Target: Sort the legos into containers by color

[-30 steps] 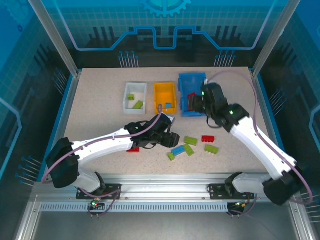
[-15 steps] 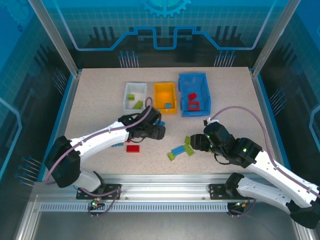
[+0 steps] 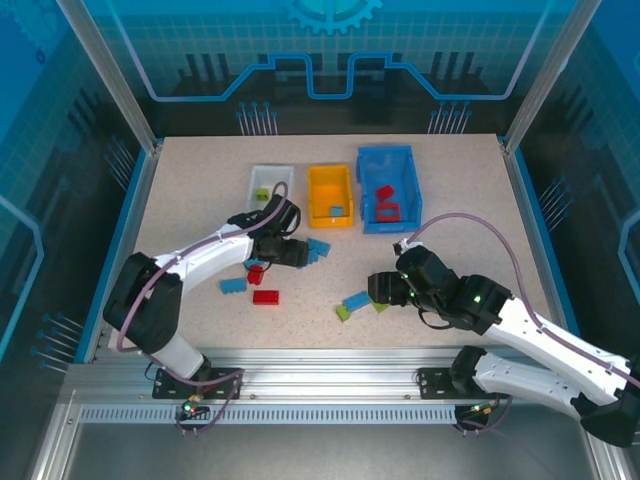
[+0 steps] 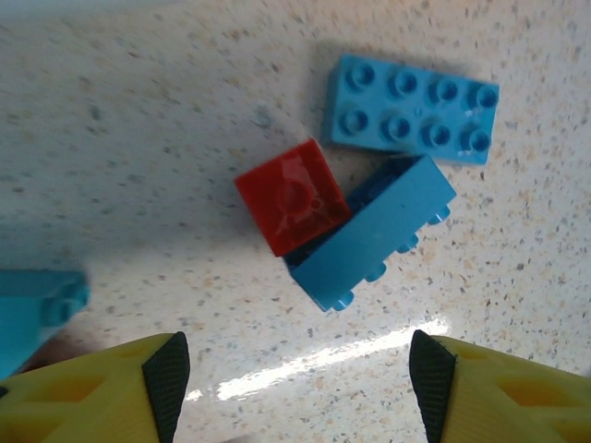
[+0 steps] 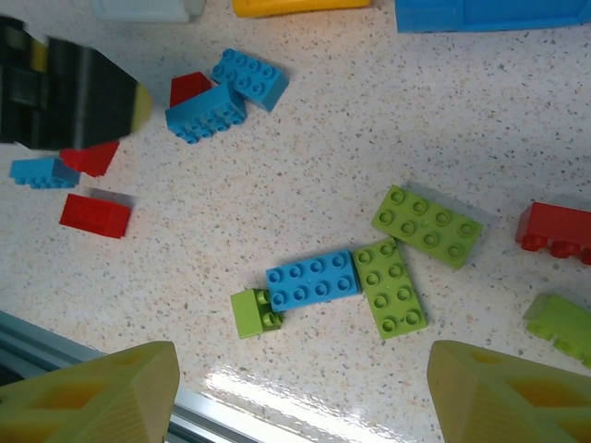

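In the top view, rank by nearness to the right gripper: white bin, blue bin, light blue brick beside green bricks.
1. Light blue studded brick, just left of right gripper.
2. Blue plastic bin, behind.
3. White plastic bin, far back-left.

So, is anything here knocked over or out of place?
Only a small thing: several bricks lie tipped on their sides, among them a light blue one, studs pointing sideways, pushed up against a red brick, a little in front of the orange bin. Nothing looks spilled or broken.
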You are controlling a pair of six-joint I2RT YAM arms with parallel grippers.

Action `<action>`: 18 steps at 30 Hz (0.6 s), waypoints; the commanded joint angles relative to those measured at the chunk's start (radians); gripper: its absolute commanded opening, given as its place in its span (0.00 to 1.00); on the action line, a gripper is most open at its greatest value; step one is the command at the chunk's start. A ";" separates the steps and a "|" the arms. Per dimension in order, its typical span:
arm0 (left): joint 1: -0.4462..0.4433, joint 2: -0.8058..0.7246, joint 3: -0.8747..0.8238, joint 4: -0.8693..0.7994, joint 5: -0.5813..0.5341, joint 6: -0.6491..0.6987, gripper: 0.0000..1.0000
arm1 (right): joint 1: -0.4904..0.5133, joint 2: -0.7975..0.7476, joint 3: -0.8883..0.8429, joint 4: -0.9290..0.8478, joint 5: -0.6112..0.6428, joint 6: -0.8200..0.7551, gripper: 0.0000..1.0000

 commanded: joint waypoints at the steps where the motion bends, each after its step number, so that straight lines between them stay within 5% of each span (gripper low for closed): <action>1: -0.001 0.072 0.030 0.006 0.051 0.037 0.70 | 0.016 -0.006 -0.015 0.034 -0.011 0.021 0.73; 18: -0.055 0.226 0.119 0.075 0.080 0.056 0.64 | 0.016 0.009 -0.014 0.025 -0.002 0.025 0.74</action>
